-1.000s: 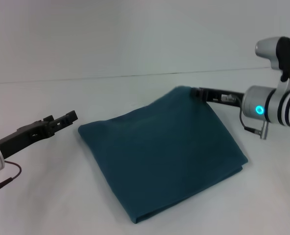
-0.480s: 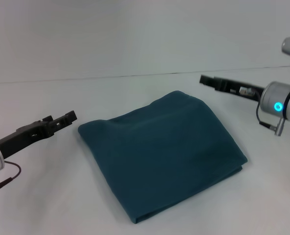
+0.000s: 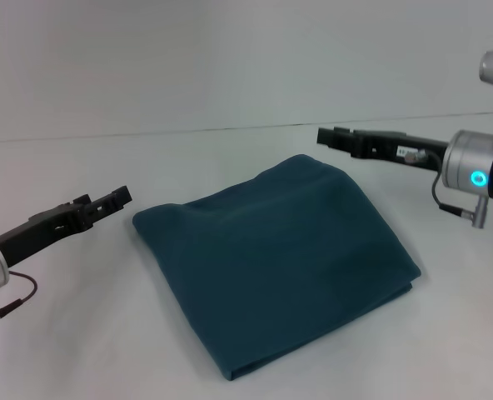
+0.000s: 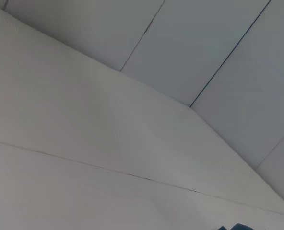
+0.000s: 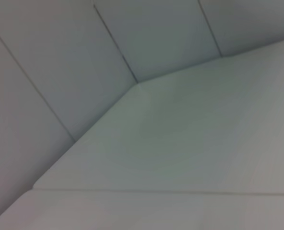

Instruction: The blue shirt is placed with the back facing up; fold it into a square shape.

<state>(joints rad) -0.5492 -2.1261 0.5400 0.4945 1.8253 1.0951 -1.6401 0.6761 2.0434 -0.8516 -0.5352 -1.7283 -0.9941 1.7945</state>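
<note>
The blue shirt lies folded into a rough square in the middle of the white table, one corner pointing away from me. My right gripper hovers above and just behind that far corner, clear of the cloth. My left gripper is held low over the table just left of the shirt's left corner, not touching it. A sliver of the blue shirt shows at the edge of the left wrist view. The right wrist view holds only table and wall.
The white table spreads out on all sides of the shirt, and a pale wall rises behind its far edge. Nothing else lies on it.
The right gripper left the shirt's far corner, rose and pulled back to the right, then swung left again above the corner. The shirt and the left arm stayed still.
</note>
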